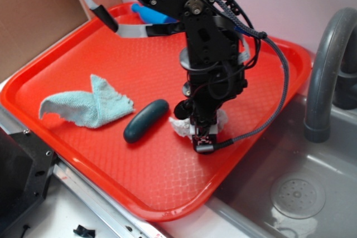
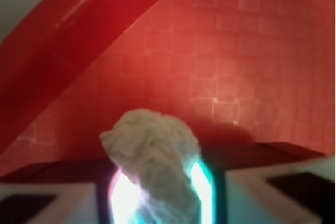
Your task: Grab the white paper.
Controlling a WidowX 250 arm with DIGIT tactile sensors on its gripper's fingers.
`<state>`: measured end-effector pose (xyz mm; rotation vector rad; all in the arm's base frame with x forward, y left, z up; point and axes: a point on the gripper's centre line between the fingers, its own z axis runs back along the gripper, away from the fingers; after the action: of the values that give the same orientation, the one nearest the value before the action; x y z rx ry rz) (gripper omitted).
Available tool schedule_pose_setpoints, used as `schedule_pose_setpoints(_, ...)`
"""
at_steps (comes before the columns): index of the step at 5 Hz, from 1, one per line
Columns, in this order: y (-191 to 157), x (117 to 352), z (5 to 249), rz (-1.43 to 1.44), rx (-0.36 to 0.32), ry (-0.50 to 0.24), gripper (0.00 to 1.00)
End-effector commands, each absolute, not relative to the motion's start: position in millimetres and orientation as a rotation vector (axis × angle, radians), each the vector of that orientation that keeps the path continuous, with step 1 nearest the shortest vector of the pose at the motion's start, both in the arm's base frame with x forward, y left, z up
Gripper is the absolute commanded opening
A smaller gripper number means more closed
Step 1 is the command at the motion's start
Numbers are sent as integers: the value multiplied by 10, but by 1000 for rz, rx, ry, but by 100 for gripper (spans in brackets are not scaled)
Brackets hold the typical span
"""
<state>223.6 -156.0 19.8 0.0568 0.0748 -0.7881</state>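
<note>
On the red tray point(image 1: 111, 59), near its front right part, the end effector point(image 1: 202, 132) points down with the white paper point(image 1: 179, 126) between its fingers. The wrist view shows the crumpled wad point(image 2: 155, 150) clamped between the two pads, bulging out above them (whether it rests on the tray or is lifted just clear, I cannot tell). Just to the left of the paper lies a dark green oblong point(image 1: 146, 120), close beside it but apart. Further left, a light teal cloth point(image 1: 92, 105) lies partly folded on the tray. A blue object point(image 1: 150, 14) shows at the tray's far edge, mostly hidden by the arm. Right of the tray is a metal sink point(image 1: 295, 193) with a grey faucet point(image 1: 326, 71).
</note>
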Motion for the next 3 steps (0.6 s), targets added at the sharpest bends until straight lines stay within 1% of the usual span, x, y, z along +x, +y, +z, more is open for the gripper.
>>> schedule_pose_setpoints(1, -1253, 2236, 1056, -532, -27, -13, 0)
schedule_pose_setpoints(2, -1051, 2131, 1496, -332, -37, -58, 0)
schedule_pose_setpoints(3, -814, 1918, 1907, -167, -49, -109, 0)
